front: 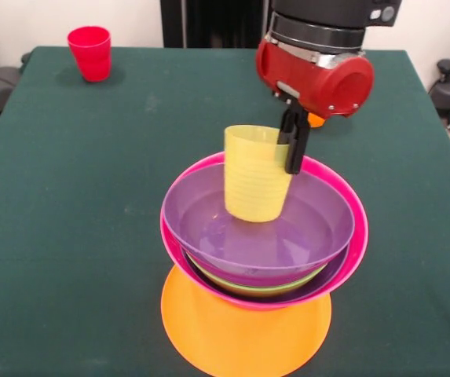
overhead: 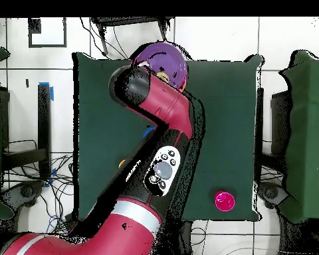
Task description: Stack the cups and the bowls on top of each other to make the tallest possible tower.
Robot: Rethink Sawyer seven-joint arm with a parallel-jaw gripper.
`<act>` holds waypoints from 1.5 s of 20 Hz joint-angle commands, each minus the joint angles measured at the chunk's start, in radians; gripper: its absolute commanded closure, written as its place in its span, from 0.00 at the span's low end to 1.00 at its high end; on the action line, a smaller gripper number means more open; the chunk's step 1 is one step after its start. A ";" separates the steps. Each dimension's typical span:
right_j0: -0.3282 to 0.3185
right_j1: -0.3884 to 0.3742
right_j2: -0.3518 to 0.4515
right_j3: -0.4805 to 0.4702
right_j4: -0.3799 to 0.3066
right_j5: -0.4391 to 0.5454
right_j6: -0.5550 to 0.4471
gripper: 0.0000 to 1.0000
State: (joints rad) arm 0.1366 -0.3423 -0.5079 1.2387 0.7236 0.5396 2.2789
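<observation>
Over the purple bowl [front: 257, 228] atop the tower [front: 264, 259], our gripper [front: 294, 145] pinches the yellow cup's [front: 254, 174] rim, jaws astride its wall. We judge this keeps it upright for seating; the red cup [front: 89, 52] waits well apart

In the front view the red and black arm [front: 319, 55] enters at twelve o'clock, its red wrist housing tilted toward five o'clock. Below it the gripper [front: 294, 145] points at six o'clock, black fingers [front: 295, 149] closed over a yellow cup's rim. In the overhead view the arm [overhead: 155, 133] stretches from seven o'clock toward twelve, bending at its elbow.
</observation>
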 commanded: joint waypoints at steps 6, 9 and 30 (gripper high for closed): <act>-0.024 0.103 0.044 -0.189 -0.099 0.288 0.147 1.00; -0.035 0.123 0.047 -0.235 -0.101 0.308 0.144 1.00; -0.094 0.224 0.041 -0.407 -0.111 0.382 0.105 1.00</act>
State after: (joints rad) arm 0.0626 -0.1747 -0.5475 0.8588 0.6776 0.8406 2.2789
